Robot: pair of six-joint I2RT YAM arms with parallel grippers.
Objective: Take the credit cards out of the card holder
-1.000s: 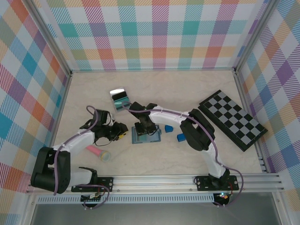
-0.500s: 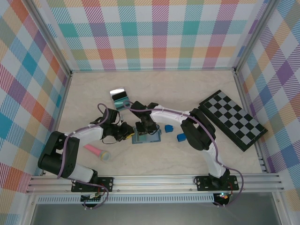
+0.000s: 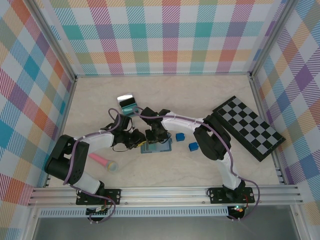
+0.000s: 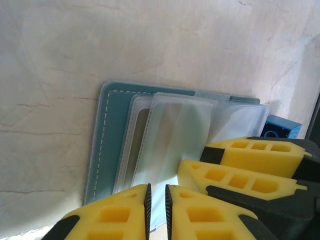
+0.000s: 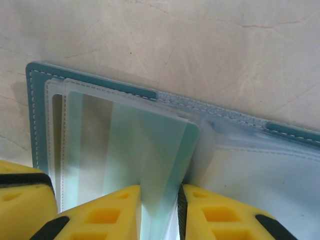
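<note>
The card holder (image 3: 160, 147) lies open on the table, slate-blue cover (image 4: 106, 145) down and clear sleeves up. A teal-green credit card (image 5: 184, 147) sits inside a raised clear sleeve. My right gripper (image 3: 151, 138) is shut on that sleeve and card, which fill the gap between its yellow fingers (image 5: 160, 210). My left gripper (image 3: 137, 142) is at the holder's left edge. Its jaws (image 4: 156, 200) stand almost together, with the rim of a clear sleeve in the narrow gap. The right gripper's fingers (image 4: 235, 175) lie close beside it.
Two bright blue cubes (image 3: 179, 136) (image 3: 192, 146) sit just right of the holder. A checkerboard (image 3: 247, 127) lies at the right. A pink cylinder (image 3: 103, 161) lies near the left arm. A shiny rectangular piece (image 3: 128, 105) rests behind the grippers.
My left arm has swung right to the holder's edge and its jaws have closed. The right jaws have narrowed onto the sleeve with the card.
</note>
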